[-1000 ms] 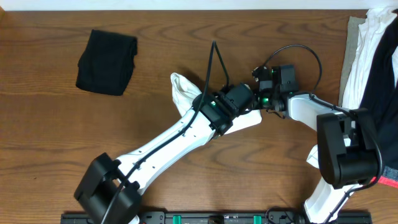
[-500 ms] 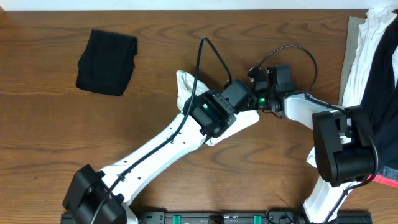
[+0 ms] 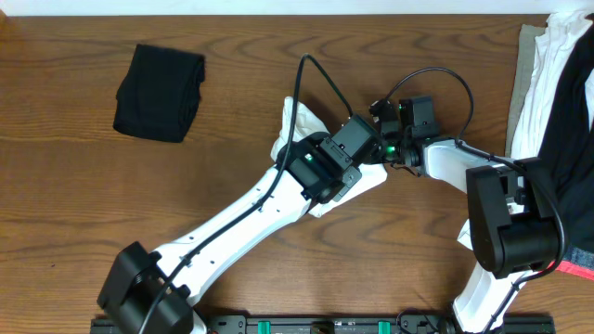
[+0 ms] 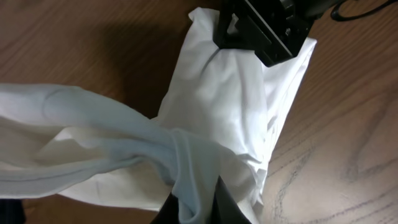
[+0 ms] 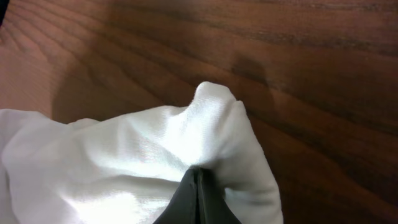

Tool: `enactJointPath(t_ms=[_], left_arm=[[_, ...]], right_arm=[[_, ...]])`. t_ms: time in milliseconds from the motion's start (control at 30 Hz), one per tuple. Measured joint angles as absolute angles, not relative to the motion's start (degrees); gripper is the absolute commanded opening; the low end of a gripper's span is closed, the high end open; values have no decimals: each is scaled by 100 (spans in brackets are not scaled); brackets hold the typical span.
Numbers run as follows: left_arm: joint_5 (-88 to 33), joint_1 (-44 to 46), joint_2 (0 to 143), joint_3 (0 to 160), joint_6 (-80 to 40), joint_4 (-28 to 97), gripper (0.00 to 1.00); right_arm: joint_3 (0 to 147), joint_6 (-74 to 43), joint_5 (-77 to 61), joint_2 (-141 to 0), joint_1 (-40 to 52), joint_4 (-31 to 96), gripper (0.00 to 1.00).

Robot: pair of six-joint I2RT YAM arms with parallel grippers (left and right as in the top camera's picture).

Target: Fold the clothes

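A crumpled white garment (image 3: 299,122) from the clothes lies at the table's middle, mostly hidden under my left wrist in the overhead view. In the left wrist view my left gripper (image 4: 198,199) is shut on a bunched fold of this white cloth (image 4: 224,106), and a loose band trails off to the left. The black right gripper (image 4: 261,31) sits at the cloth's far end. In the right wrist view my right gripper (image 5: 198,179) is shut on an edge of the white cloth (image 5: 143,149), which peaks just above the tips. The two grippers nearly meet overhead.
A folded black garment (image 3: 160,91) lies at the back left. A pile of white and black clothes (image 3: 557,83) hangs over a grey cloth at the right edge. Bare wood table (image 3: 111,204) surrounds the arms.
The left arm has swung slightly, and the cloth's left end has shifted right and toward the back. The right arm has barely moved. Both grippers stay shut.
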State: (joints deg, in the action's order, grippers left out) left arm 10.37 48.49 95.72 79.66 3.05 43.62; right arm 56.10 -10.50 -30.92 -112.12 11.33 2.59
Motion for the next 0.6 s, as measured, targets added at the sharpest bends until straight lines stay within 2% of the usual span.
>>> enactJointPath(t_ms=[600], left_arm=[[569,4849,10066,7966,301,3767,6]], right_arm=[[5610,-1052,-3087,-11212,1133,263,1]])
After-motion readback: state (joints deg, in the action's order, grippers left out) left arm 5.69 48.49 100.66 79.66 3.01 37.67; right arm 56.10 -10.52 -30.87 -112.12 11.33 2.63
